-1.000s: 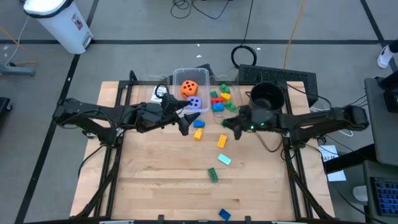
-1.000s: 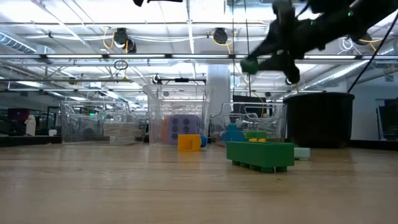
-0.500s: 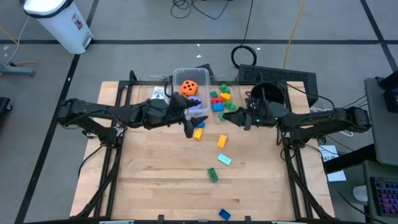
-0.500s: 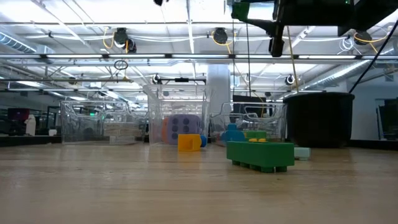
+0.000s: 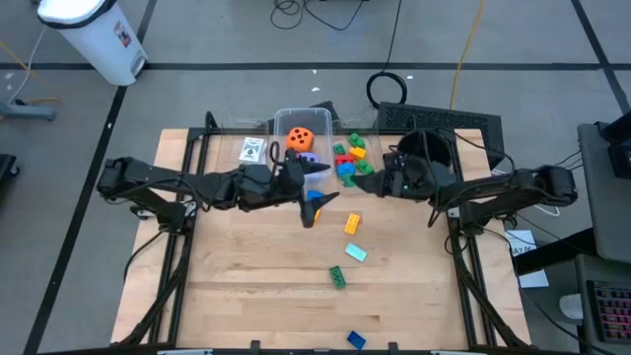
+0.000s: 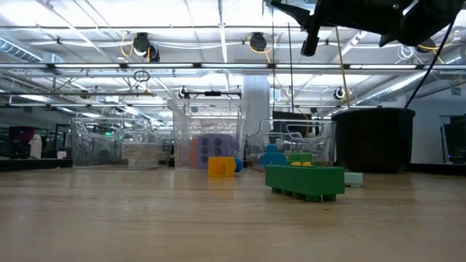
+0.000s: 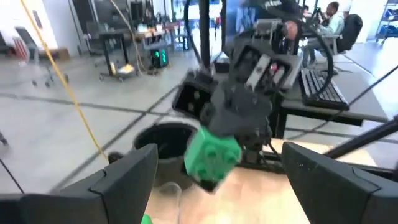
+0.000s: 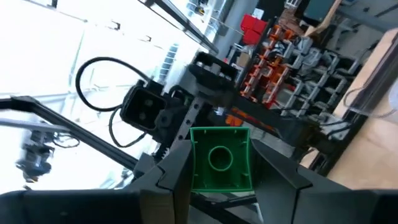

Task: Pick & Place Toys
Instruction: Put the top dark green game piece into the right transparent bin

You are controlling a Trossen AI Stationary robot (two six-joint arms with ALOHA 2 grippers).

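Note:
A green brick (image 8: 219,158) is held in the air by my right gripper (image 5: 380,180), which is shut on it next to the clear bin of coloured bricks (image 5: 347,158). My left gripper (image 5: 323,183) hangs open and level in front of it, facing the brick (image 7: 211,155), with nothing between its fingers. An orange die (image 5: 301,139) sits in another clear bin (image 5: 281,120). White cards (image 5: 251,150) lie left of that bin. On the table lie loose yellow (image 5: 352,224), pale blue (image 5: 356,253), green (image 5: 337,277) and blue (image 5: 356,340) bricks. My right gripper pinches the green brick's two opposite side walls (image 8: 194,163) between its two fingers. The brick's hollow underside faces the wrist. The fingers slant upward, coming from the table's right. The brick is lifted clear of the table and the bins.
A black pot (image 5: 424,150) stands at the back right, just behind my right arm. A yellow and blue brick (image 5: 314,209) lies below my left gripper. The table's near half is bare wood apart from the loose bricks.
My right gripper has risen with the green brick, tipped its fingers upward, rolled, and gone a little toward the far edge. My left gripper has gone toward the table's right, toward the brick, and rolled. Both gaps look unchanged.

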